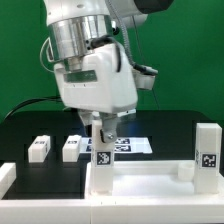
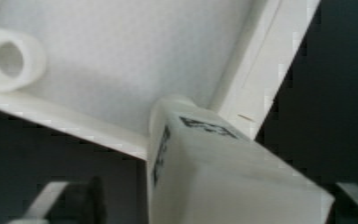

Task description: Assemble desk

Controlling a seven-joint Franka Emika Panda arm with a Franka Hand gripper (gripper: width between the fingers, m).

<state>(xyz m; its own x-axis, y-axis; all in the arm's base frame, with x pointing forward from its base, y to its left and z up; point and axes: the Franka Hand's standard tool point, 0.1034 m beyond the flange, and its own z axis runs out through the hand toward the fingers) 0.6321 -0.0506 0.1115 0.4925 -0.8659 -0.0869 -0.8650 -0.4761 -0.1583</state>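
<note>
The jaws release a leg (image 1: 103, 152) at the near corner of the desk panel (image 1: 150, 178). If tilted, it could miss its socket and jam.

Black table top (image 1: 20, 135), green backdrop (image 1: 190, 50), marker board (image 1: 135, 145) behind

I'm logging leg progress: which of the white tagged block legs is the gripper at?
The white tagged block leg standing upright at the white desk panel, directly beneath the gripper; two others lie loose on the black table.
</note>
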